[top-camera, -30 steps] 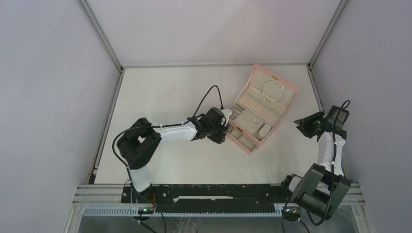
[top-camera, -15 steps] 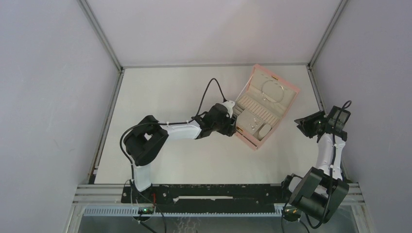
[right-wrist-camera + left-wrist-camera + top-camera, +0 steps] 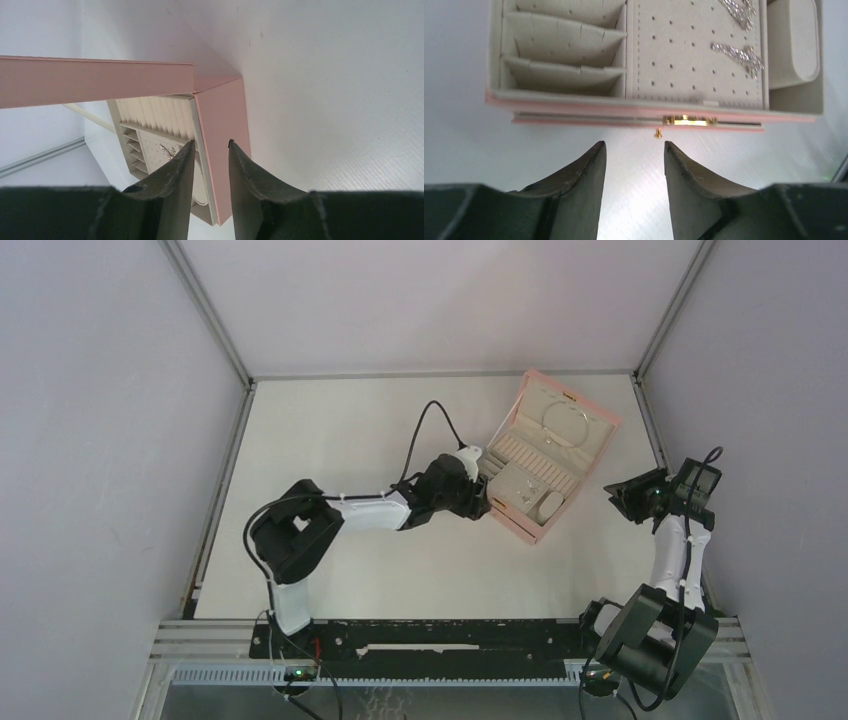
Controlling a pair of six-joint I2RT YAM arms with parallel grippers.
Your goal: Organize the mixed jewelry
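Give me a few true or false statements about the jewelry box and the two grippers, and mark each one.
1. The pink box has its lid open. True.
2. The left gripper is shut on a necklace. False: it is open and empty, just in front of the box's gold clasp.
3. Sparkly earrings sit on the perforated pad. True.
4. The right gripper reaches inside the box. False: it is open and outside the box, off its right side.
5. A silver hoop shows inside the lid. True.
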